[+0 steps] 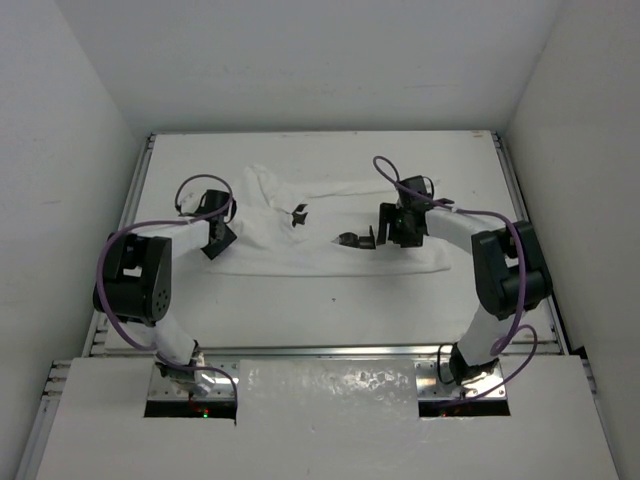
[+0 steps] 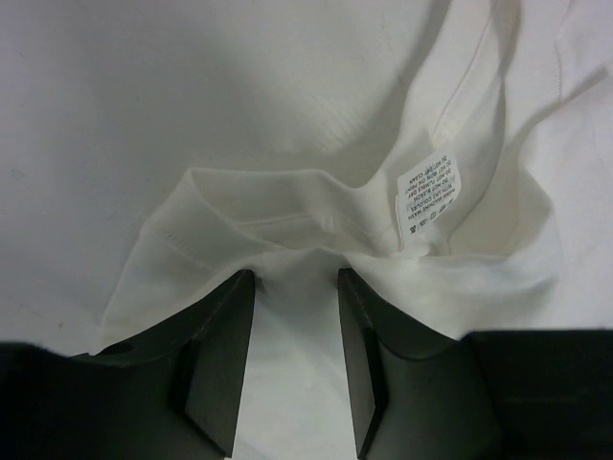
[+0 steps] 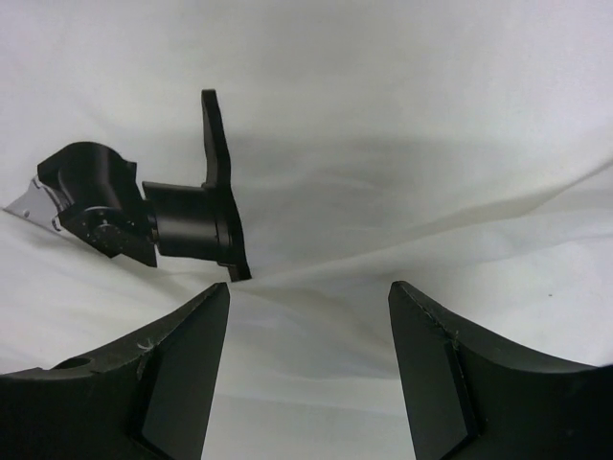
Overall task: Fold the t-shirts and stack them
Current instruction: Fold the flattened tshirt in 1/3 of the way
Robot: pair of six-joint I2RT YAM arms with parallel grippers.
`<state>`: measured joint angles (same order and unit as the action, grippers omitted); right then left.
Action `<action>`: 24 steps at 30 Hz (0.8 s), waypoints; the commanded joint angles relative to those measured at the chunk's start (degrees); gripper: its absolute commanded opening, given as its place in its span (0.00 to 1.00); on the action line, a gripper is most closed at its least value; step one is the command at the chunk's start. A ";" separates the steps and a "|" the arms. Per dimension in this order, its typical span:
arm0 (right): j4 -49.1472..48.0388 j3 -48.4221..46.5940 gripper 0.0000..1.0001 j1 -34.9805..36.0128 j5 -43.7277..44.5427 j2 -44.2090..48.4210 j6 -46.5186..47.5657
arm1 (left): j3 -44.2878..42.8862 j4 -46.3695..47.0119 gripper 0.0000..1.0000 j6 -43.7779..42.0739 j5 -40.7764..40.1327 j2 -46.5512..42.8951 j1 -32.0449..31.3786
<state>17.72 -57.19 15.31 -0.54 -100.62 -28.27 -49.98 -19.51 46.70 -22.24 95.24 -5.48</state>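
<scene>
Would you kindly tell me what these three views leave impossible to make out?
- Left wrist: care label print too small to read; whether the left claw grips the t-shirt or just straddles a fold is unclear, white on white.
- Top external: black mark on the shirt too small to identify.
- Right wrist: black print on the shirt by the open right claw, its identity unclear; shirt edges cut off by the frame.

In the left wrist view, the care label (image 2: pixel 428 196) on the t-shirt (image 2: pixel 316 115) bears print too small to read, and the cloth runs past the top and right edges. Whether the left end effector (image 2: pixel 297 273) pinches cloth between its fingers cannot be told. From above, the black mark (image 1: pixel 298 213) is too small to make out, and the right end effector (image 1: pixel 392 226) hides the cloth under it.
</scene>
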 commanded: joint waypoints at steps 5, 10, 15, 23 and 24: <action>-1.46 -1.60 0.68 -2.56 1.67 0.53 0.50 | 2.60 3.42 0.38 -0.91 2.64 -1.81 0.20; 1.53 -5.03 0.67 -5.81 5.37 -5.81 -1.34 | 2.96 2.72 0.38 0.15 1.85 -0.59 0.20; 4.78 -9.69 0.67 -11.26 7.12 -10.21 -4.59 | 4.45 3.33 0.38 0.76 1.67 -0.49 0.20; 4.16 -10.83 0.66 -12.50 7.13 -7.05 -7.85 | 6.73 4.57 0.37 1.82 1.85 0.12 0.20; 4.00 -11.53 0.66 -12.50 6.00 -6.35 -7.42 | 6.73 4.57 0.37 1.56 2.28 -0.58 0.20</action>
<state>21.12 -66.11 2.55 5.54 -109.19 -34.52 -46.06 -13.58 47.05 -21.87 93.60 -5.50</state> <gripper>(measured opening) 0.660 0.372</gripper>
